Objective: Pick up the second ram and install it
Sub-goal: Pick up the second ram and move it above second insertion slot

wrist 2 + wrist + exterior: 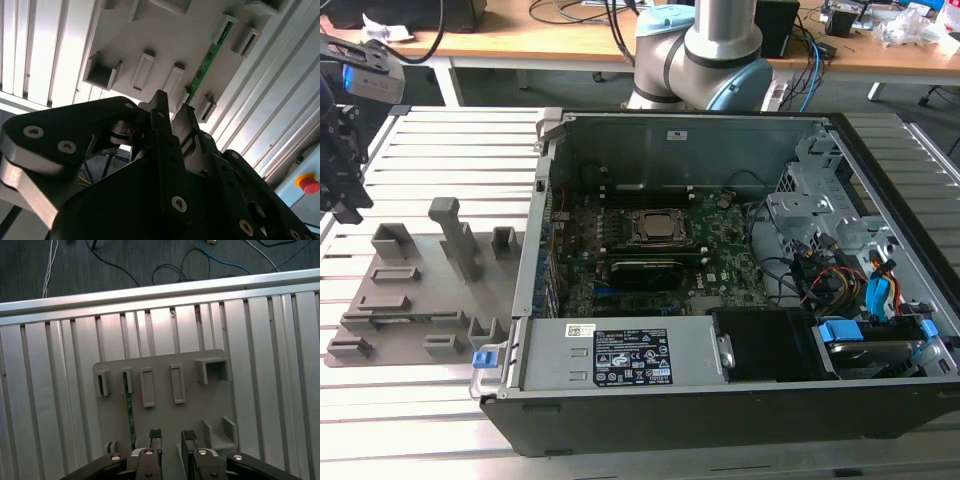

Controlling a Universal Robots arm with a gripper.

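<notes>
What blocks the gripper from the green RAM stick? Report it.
Nothing visible. In the first wrist view the open gripper hangs over the grey holder plate; the thin green RAM stick stands on edge there, unobstructed.

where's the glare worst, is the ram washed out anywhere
Second wrist view: glare whitens the table slats, the gripper is a dark backlit mass, the ram reads clearly green. First wrist view: a bright patch on the slats beside the grey holder, the ram unglared. Exterior view: the table slats at left glared white, the computer case interior shaded.
</notes>
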